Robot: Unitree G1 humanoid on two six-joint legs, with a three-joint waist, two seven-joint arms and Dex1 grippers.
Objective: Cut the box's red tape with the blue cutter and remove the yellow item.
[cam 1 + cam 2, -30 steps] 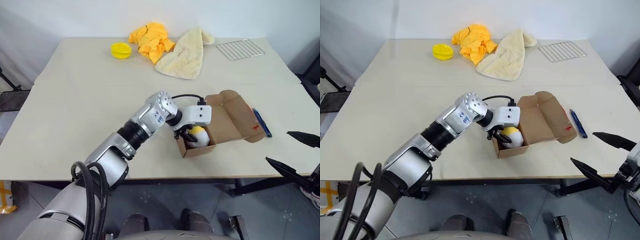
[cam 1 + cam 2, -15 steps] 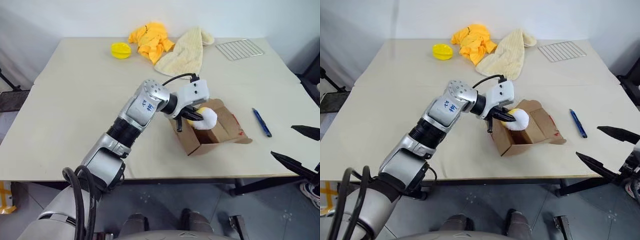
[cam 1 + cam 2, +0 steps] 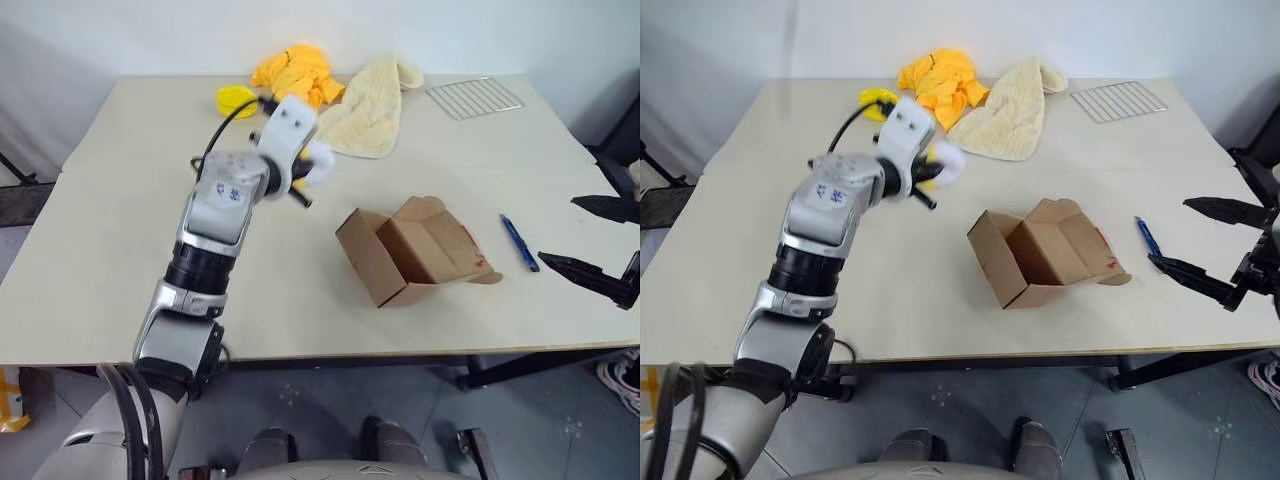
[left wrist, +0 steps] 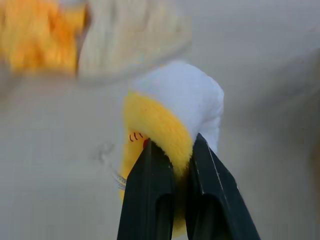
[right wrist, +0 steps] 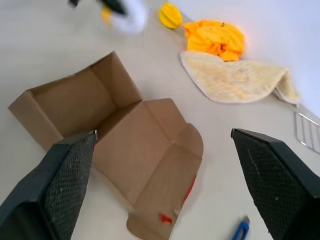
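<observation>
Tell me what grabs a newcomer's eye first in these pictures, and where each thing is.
The left tool is shut on a small yellow and white plush egg, held above the pale table near the far cloths. Right of the table's middle, the brown cardboard box lies opened with red tape scraps on its flap. A slim blue cutter lies just beyond it, by the open right tool.

Silver left arm [image 3: 212, 235], black cable, black claw [image 4: 172, 200].

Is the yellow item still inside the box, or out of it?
Out: the left hand holds the yellow item away from the open, empty box.
</observation>
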